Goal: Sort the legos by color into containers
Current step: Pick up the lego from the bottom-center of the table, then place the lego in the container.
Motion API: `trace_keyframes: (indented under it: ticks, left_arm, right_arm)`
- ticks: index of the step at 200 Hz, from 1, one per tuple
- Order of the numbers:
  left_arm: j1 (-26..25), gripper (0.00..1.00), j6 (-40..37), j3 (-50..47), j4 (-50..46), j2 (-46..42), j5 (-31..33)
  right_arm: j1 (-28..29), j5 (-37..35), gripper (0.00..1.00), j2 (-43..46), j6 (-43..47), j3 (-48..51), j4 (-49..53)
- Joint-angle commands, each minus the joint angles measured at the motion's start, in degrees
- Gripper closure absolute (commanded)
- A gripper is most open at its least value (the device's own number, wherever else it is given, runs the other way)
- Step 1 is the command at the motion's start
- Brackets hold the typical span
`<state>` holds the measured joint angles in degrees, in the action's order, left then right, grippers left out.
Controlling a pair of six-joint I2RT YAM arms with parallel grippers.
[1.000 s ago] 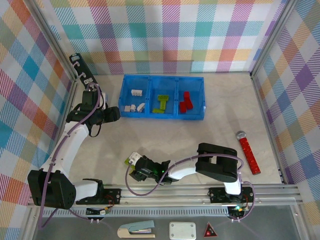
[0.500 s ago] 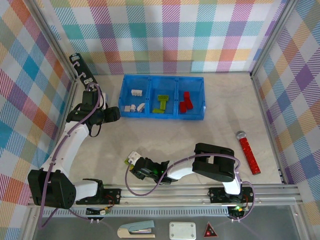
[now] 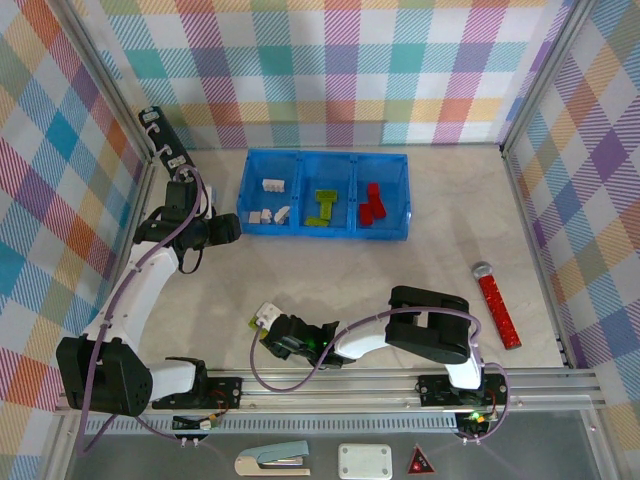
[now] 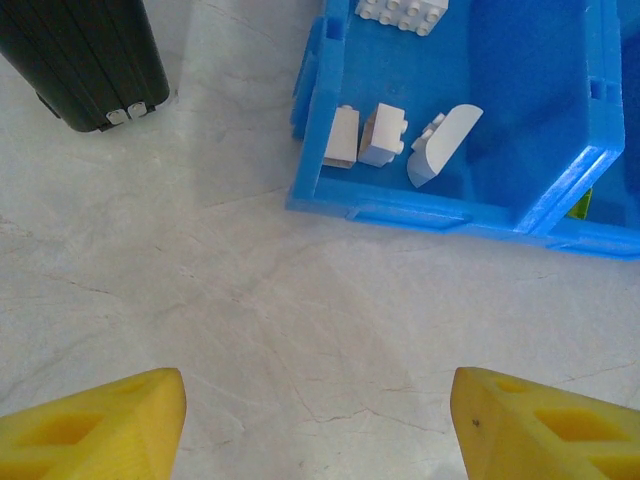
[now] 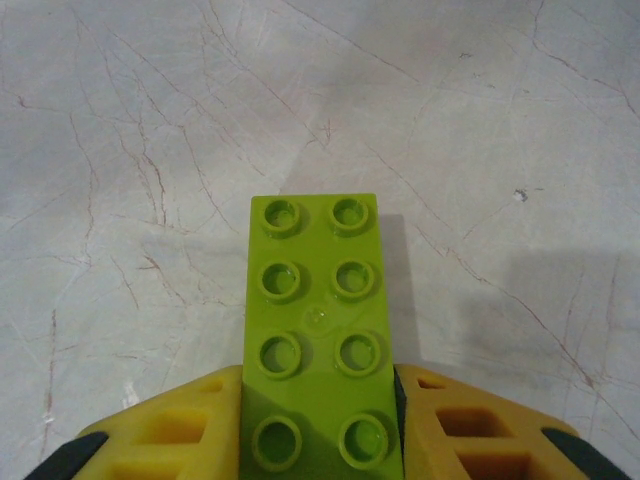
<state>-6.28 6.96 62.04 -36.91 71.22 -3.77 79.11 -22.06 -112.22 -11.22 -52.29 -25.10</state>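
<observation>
A lime green lego [image 5: 315, 300] lies flat over the marble table with its studs toward the right wrist camera. My right gripper [image 5: 320, 385] is shut on its near end, one yellow finger on each side. From above, that gripper [image 3: 270, 328] sits low near the front rail, with a small pale piece [image 3: 265, 316] at its tip; what that piece is I cannot tell. My left gripper [image 4: 318, 420] is open over bare table, just left of the blue tray [image 4: 440, 215]. The containers [image 3: 325, 232] hold white legos [image 3: 270, 200], green legos [image 3: 323, 205] and red legos [image 3: 372, 203].
A long red studded strip [image 3: 497, 305] lies at the right by the frame rail. A black strip [image 3: 160, 135] runs along the left wall, and a black block [image 4: 90, 60] shows beyond the left gripper. Checked walls enclose the table.
The right gripper has shut on the lime green lego and edged slightly away from the front rail. The left arm has not moved.
</observation>
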Motion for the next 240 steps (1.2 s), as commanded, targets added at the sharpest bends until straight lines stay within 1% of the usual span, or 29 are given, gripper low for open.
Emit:
trace_keyframes:
  ticks: [1, 77, 115, 139, 159, 205, 220, 240]
  left_arm:
    - [0.13, 0.29, -0.63, -0.42, 0.25, 0.43, 0.60]
    - [0.13, 0.29, -0.59, -0.32, 0.10, 0.52, 0.52]
    - [0.12, 0.29, -0.67, -0.25, -0.01, 0.55, 0.49]
    - [0.11, 0.29, -0.72, -0.08, -0.28, 0.86, 0.61]
    - [0.08, 0.29, -0.79, 0.03, -0.45, 1.11, 0.70]
    - [0.12, 0.29, -0.74, 0.13, -0.49, 1.25, 0.87]
    - [0.09, 0.30, -0.81, 0.10, -0.64, 1.19, 1.00]
    - [0.11, 0.29, -0.84, 0.10, -0.63, 1.26, 1.05]
  right_arm:
    - [-0.12, 0.27, 0.73, 2.21, 1.03, -1.14, 3.12]
    - [-5.76, 2.82, 0.73, 8.60, 1.76, 0.16, 7.61]
    - [-10.32, 3.74, 0.74, 11.88, 1.30, -0.09, 12.32]
    - [-13.58, 3.70, 0.75, 14.08, -0.65, -1.42, 17.76]
    - [-16.58, 4.38, 0.78, 15.33, -3.43, -3.77, 24.20]
    - [-22.01, 5.74, 0.81, 16.07, -7.04, -12.03, 38.58]
    - [-23.87, 5.60, 0.82, 16.15, -8.12, -14.64, 41.83]
    - [-27.21, 7.20, 0.83, 15.42, -9.78, -18.73, 46.15]
